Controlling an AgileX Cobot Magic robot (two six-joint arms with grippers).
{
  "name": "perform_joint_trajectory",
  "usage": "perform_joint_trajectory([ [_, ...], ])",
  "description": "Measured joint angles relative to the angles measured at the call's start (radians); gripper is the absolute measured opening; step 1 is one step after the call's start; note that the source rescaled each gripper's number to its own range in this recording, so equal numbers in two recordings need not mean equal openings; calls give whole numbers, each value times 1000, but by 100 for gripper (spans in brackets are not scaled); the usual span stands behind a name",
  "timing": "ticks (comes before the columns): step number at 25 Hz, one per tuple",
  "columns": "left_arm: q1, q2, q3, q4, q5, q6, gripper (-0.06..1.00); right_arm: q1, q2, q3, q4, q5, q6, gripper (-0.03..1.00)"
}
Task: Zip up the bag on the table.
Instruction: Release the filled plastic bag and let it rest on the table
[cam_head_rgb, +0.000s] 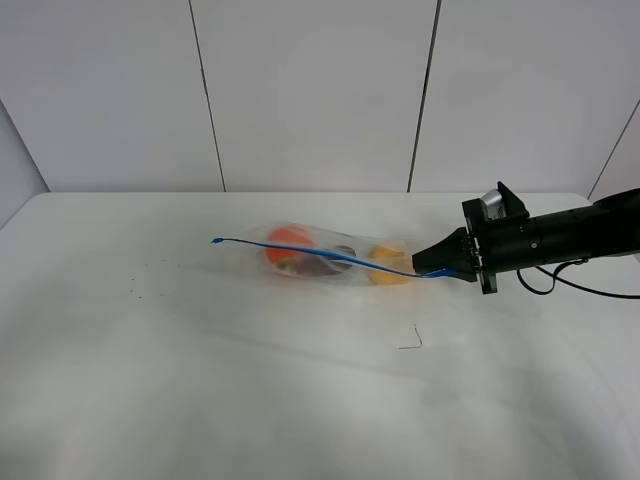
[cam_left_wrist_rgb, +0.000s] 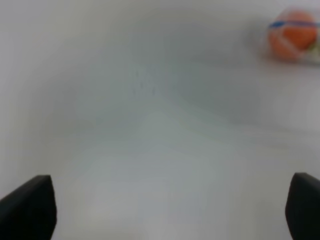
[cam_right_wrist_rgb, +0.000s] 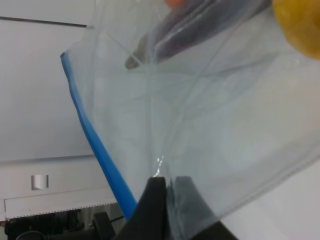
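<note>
- The bag (cam_head_rgb: 330, 258) lies on the table (cam_head_rgb: 200, 380), stretching away from the right gripper (cam_head_rgb: 432, 263), whose tips are pinched together on the bag's near corner beside the blue zipper (cam_head_rgb: 300, 250).
- In the right wrist view, the clear film (cam_right_wrist_rgb: 215, 125) is clamped between the fingers (cam_right_wrist_rgb: 155, 200), with the zipper (cam_right_wrist_rgb: 95, 140) running just alongside.
- An orange (cam_head_rgb: 290, 243), an eggplant (cam_head_rgb: 315, 266) and a pear (cam_head_rgb: 388, 262) are seen inside.
- The left gripper (cam_left_wrist_rgb: 165, 210) is held wide apart above bare table, well away from the bag (cam_left_wrist_rgb: 292, 37).
</note>
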Motion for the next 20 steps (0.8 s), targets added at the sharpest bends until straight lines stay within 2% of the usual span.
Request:
perform_joint_trajectory([
  [3, 0, -97, 8, -5, 4, 1, 100, 0, 0, 0, 0, 0, 0, 0],
  [9, 0, -109, 42, -53, 24, 2, 100, 0, 0, 0, -2, 0, -1, 0],
  [20, 0, -109, 97, -35, 58, 24, 100, 0, 0, 0, -15, 0, -1, 0],
])
